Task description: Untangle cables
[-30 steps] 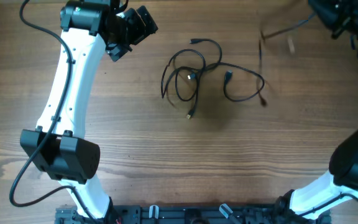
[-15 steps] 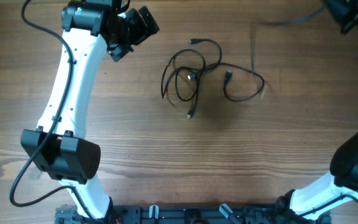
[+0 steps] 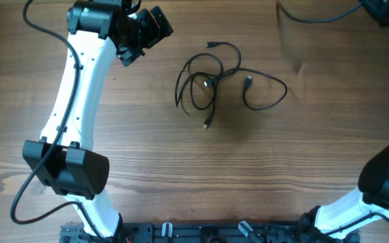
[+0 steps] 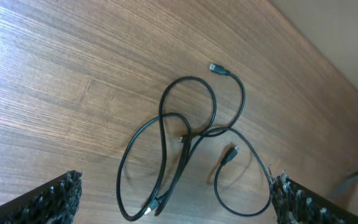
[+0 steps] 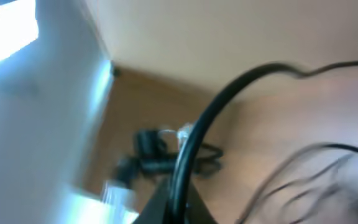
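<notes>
A tangle of thin black cables (image 3: 211, 77) lies on the wooden table at the centre. One loop (image 3: 269, 101) reaches out to the right, and a light-coloured tip (image 3: 205, 125) points toward the front. The tangle also shows in the left wrist view (image 4: 188, 134). My left gripper (image 3: 148, 28) hangs open and empty above the table, left of the tangle; its fingers (image 4: 176, 202) are spread wide. My right gripper (image 5: 178, 202) is shut on one black cable (image 5: 229, 93), held high at the far right. That cable (image 3: 316, 17) shows blurred in the overhead view.
The left arm (image 3: 73, 101) crosses the left side of the table. The right arm (image 3: 387, 175) runs along the right edge. The arm mounts (image 3: 208, 233) sit along the front edge.
My right gripper has risen toward the far right corner with its cable. The cable's hanging end has left the table beside the right loop. The left arm and the tangle have not moved.
</notes>
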Controlling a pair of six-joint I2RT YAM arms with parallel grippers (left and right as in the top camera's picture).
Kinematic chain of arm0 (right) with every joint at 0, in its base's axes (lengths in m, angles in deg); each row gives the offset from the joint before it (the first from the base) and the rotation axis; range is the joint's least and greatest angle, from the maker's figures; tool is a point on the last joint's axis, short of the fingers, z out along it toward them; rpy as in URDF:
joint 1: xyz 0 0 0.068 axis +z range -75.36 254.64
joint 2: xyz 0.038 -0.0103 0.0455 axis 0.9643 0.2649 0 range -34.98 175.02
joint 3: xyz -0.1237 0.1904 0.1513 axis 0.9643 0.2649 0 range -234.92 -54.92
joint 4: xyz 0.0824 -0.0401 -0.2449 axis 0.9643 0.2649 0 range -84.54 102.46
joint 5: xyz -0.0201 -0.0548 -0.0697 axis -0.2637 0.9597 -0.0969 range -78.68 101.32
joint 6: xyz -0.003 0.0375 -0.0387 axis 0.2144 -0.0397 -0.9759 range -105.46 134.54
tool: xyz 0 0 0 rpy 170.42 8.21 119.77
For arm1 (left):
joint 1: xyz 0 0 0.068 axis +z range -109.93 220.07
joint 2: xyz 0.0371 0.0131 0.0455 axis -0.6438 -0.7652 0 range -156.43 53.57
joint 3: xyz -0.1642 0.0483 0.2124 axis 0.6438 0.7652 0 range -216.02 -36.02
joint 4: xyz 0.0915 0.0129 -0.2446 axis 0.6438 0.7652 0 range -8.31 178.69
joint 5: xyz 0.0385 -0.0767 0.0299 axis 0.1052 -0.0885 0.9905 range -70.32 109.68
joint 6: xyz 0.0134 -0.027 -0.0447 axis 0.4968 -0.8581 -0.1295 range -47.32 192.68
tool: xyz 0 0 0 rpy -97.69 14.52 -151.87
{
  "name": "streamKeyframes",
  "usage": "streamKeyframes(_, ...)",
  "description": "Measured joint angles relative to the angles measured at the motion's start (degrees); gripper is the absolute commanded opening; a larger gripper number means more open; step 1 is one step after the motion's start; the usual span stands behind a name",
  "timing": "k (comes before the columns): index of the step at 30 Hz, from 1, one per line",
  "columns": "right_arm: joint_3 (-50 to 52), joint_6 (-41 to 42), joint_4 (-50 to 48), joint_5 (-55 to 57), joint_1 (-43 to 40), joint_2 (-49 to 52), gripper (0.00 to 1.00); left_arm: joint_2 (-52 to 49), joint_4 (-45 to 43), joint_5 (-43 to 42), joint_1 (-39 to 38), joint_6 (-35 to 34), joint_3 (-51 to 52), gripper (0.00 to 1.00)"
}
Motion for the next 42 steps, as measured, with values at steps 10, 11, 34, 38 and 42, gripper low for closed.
streamKeyframes(10,0.50,-8.00,38.36,8.98,0.00,0.74,0.04,0.00,0.20,0.00,0.00,-0.02,0.00,1.00)
streamKeyframes(11,0.50,-7.02,38.42,9.18,0.00,0.74,0.04,0.00,0.20,0.00,0.00,0.00,0.00,1.00)
streamKeyframes(34,0.61,-1.20,-6.88,0.52,0.00,0.74,0.05,0.00,0.17,-0.02,0.00,0.00,0.00,1.00)
streamKeyframes(38,0.59,-0.63,-18.36,-1.14,0.00,0.74,0.04,0.00,0.17,0.00,0.00,0.00,0.00,1.00)
streamKeyframes(42,0.59,-0.50,-15.26,-1.44,0.00,0.74,0.04,0.00,0.20,0.00,0.00,0.00,0.00,1.00)
